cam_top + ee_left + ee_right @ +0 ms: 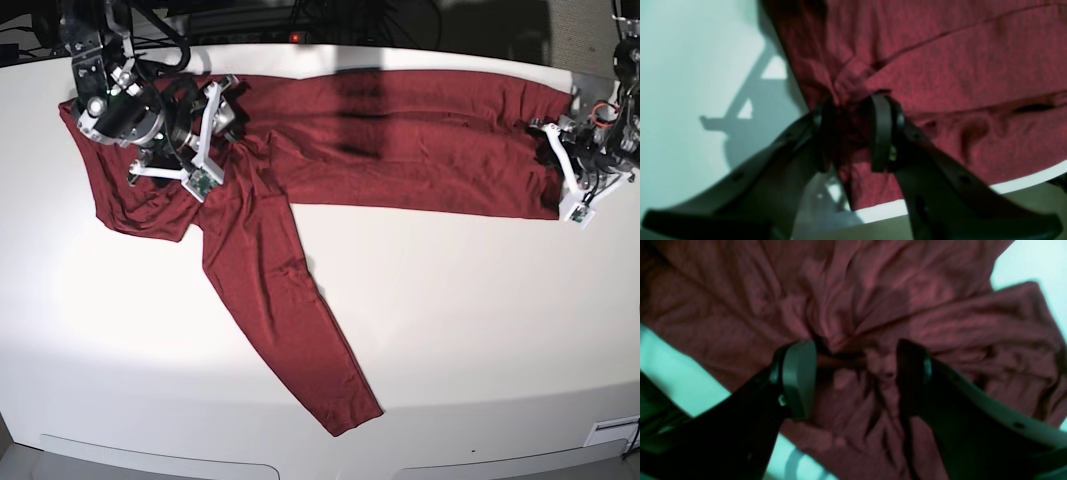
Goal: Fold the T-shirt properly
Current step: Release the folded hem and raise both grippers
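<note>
White table (480, 300), maroon T-shirt (400, 140) spread along its far side, one sleeve (285, 310) trailing forward

Maroon T-shirt (400, 140), spread flat, sleeve outstretched

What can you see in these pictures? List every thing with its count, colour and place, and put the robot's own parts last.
T-shirt: one, dark red, long-sleeved, stretched across the far part of the table, one sleeve trailing toward the near edge.
Table: one, white, under everything.
Left gripper: one, black, at the shirt's end on the base view's right, part open over the fabric.
Right gripper: one, black, over the wrinkled shirt end on the base view's left, jaws apart, nothing pinched between them.
</note>
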Robot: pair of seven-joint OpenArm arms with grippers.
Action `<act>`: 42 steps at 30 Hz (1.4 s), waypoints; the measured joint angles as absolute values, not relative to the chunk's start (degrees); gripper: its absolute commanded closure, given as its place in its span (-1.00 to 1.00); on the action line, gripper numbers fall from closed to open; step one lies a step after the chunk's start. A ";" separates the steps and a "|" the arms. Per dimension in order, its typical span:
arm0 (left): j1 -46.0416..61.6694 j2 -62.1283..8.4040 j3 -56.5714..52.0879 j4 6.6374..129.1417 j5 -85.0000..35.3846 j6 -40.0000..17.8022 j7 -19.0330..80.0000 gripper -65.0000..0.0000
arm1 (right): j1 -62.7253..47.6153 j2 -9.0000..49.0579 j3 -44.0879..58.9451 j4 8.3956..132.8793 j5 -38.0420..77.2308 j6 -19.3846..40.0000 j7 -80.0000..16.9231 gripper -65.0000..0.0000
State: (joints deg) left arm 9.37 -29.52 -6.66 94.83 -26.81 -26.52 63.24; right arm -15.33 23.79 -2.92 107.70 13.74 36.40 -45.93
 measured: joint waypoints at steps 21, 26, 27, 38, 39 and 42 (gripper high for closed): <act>9.02 -29.52 -6.66 97.67 -22.70 -26.37 52.95 0.28 | 31.81 3.44 -2.66 50.96 8.08 27.27 -28.45 -0.16; 7.18 -29.52 -6.66 97.67 -22.70 -26.35 52.62 0.28 | 37.76 1.41 -2.61 35.66 4.69 22.55 -25.87 -0.16; 6.52 -29.52 -6.66 97.67 -22.70 -26.48 52.66 0.28 | 37.80 0.99 -2.61 34.57 3.79 22.28 -25.56 -0.16; -0.84 -29.52 -6.70 97.67 -22.55 -26.55 48.05 0.28 | 28.62 -1.93 -2.52 35.31 3.81 27.88 -17.98 -0.15; -1.37 -29.52 -6.68 97.67 -22.55 -26.50 46.06 0.28 | 27.99 -2.02 -2.57 35.33 4.47 30.59 -17.98 -0.15; -2.94 -29.52 -6.70 97.67 -22.59 -26.52 40.84 0.29 | 25.82 -2.22 -2.61 36.23 8.45 34.94 -16.36 -0.15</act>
